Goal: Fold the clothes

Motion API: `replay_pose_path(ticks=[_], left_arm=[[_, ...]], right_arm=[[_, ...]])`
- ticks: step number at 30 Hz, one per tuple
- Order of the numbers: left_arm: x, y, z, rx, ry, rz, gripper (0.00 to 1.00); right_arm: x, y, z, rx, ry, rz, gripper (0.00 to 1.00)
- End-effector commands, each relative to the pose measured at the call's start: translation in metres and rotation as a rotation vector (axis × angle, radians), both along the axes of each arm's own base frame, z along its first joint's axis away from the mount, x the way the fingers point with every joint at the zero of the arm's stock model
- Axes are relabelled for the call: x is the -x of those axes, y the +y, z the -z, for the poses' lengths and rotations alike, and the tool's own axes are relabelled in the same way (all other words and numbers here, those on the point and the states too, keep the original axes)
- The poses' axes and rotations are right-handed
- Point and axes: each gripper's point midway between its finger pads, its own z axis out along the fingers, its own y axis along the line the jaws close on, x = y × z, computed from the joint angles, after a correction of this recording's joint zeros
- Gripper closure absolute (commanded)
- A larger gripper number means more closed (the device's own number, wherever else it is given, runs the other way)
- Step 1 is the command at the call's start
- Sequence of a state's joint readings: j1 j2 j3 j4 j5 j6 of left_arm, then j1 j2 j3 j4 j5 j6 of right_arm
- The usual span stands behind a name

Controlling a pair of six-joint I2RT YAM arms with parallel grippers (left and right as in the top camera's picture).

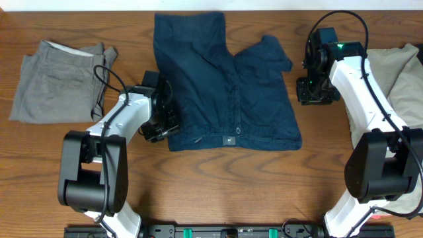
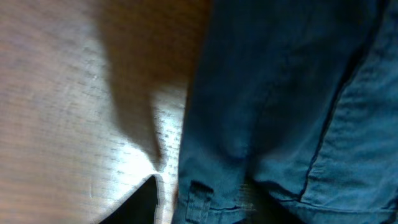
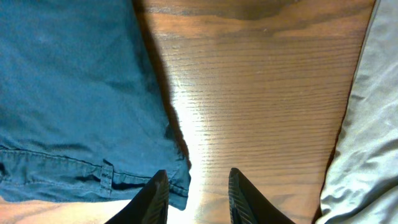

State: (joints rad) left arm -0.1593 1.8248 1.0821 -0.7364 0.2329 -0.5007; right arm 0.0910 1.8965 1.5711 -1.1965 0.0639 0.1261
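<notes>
A brown wood-grain table fills the overhead view, and the largest thing on it is the dark navy pair, spread open and front-up in the middle between the two arms. We judge it lies flat like this so that both sides can be reached and one half brought over the other. Its waistband runs left to right along the edge nearest the robot, and the legs point away toward the far edge. The long axis therefore runs near to far along the fly. The leg on our left lies straight, while the one on our right is rumpled and splays outward. A beige heap waits at the right edge under the right arm, and a grey pair sits well apart at the left, seemingly parked out of the way. The left gripper rests at the navy pair's left edge near the waistband. Its wrist view shows only one dark tip beside the hem, but its fingers stand partly open, though we cannot tell whether they are moving. The right gripper hangs over bare wood just beside the waistband's right corner, its fingers apart and holding nothing, next to a belt loop.
</notes>
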Motion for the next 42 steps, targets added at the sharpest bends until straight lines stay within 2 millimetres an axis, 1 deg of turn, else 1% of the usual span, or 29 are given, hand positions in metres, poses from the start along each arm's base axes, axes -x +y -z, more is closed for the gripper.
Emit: replay_pose_path(ticks=[1,2,5,8,9,10,12,14,15,17,19,20,21,22,23,24,26,28,30,32,34,37,40,42], left_arm=[[0.003,0.002,0.004,-0.005,0.005,0.059,0.89],[0.003,0.002,0.004,-0.005,0.000,0.083,0.94],[0.003,0.006,0.004,-0.003,-0.007,0.138,0.94],[0.002,0.015,0.001,-0.004,-0.004,0.132,0.94],[0.000,0.020,-0.002,-0.004,-0.005,0.125,0.94],[-0.003,0.029,-0.005,-0.022,-0.009,0.108,0.94],[-0.013,0.053,-0.015,-0.090,-0.029,0.069,0.94],[-0.030,0.089,-0.034,-0.205,-0.069,0.012,0.94],[-0.039,0.104,-0.044,-0.244,-0.092,-0.015,0.94],[-0.062,0.127,-0.071,-0.267,-0.157,-0.084,0.94],[-0.083,0.145,-0.098,-0.269,-0.235,-0.152,0.94],[-0.092,0.148,-0.110,-0.256,-0.271,-0.168,0.94],[-0.102,0.148,-0.123,-0.223,-0.309,-0.179,0.90],[-0.107,0.144,-0.131,-0.183,-0.333,-0.180,0.59],[-0.110,0.137,-0.136,-0.137,-0.346,-0.175,0.27],[-0.108,0.131,-0.137,-0.107,-0.337,-0.170,0.02],[-0.093,0.116,-0.132,-0.047,-0.267,-0.154,0.02],[-0.067,0.097,-0.122,0.010,-0.156,-0.132,0.02],[-0.041,0.077,-0.111,0.056,-0.046,-0.103,0.02],[-0.019,0.060,-0.098,0.071,0.041,-0.066,0.02],[-0.001,0.045,-0.083,0.080,0.106,-0.033,0.02],[0.021,0.019,-0.063,0.120,0.165,0.018,0.02],[0.033,-0.005,-0.048,0.169,0.181,0.067,0.02],[0.040,-0.016,-0.040,0.170,0.187,0.103,0.02]], right_arm=[[-0.007,-0.004,-0.013,0.009,-0.048,0.023,0.70],[-0.007,-0.004,-0.013,0.009,-0.049,0.023,0.70],[-0.007,-0.004,-0.013,0.009,-0.049,0.023,0.69],[-0.007,-0.004,-0.013,0.009,-0.047,0.023,0.69],[-0.007,-0.004,-0.013,0.009,-0.047,0.023,0.69],[-0.007,-0.004,-0.013,0.009,-0.046,0.024,0.70],[-0.006,-0.004,-0.013,0.009,-0.046,0.024,0.70],[-0.006,-0.004,-0.013,0.009,-0.046,0.024,0.70],[-0.006,-0.004,-0.013,0.009,-0.046,0.024,0.70],[-0.007,-0.004,-0.013,0.008,-0.047,0.031,0.69],[-0.007,-0.002,-0.013,-0.004,-0.047,0.037,0.70],[-0.007,0.002,-0.013,-0.024,-0.048,0.034,0.70],[-0.007,0.006,-0.012,-0.048,-0.048,0.031,0.70],[-0.009,0.011,-0.012,-0.074,-0.051,0.022,0.67],[-0.010,0.019,-0.013,-0.115,-0.055,-0.014,0.66],[-0.011,0.028,-0.013,-0.162,-0.060,-0.056,0.65],[-0.012,0.051,-0.016,-0.269,-0.070,-0.163,0.61],[-0.012,0.069,-0.017,-0.325,-0.078,-0.249,0.60],[-0.013,0.082,-0.015,-0.331,-0.091,-0.328,0.57],[-0.016,0.096,-0.011,-0.323,-0.111,-0.418,0.53],[-0.021,0.111,-0.006,-0.313,-0.136,-0.499,0.49],[-0.027,0.130,0.005,-0.279,-0.169,-0.582,0.44],[-0.022,0.147,0.021,-0.277,-0.154,-0.670,0.43],[-0.017,0.158,0.032,-0.278,-0.130,-0.715,0.41]])
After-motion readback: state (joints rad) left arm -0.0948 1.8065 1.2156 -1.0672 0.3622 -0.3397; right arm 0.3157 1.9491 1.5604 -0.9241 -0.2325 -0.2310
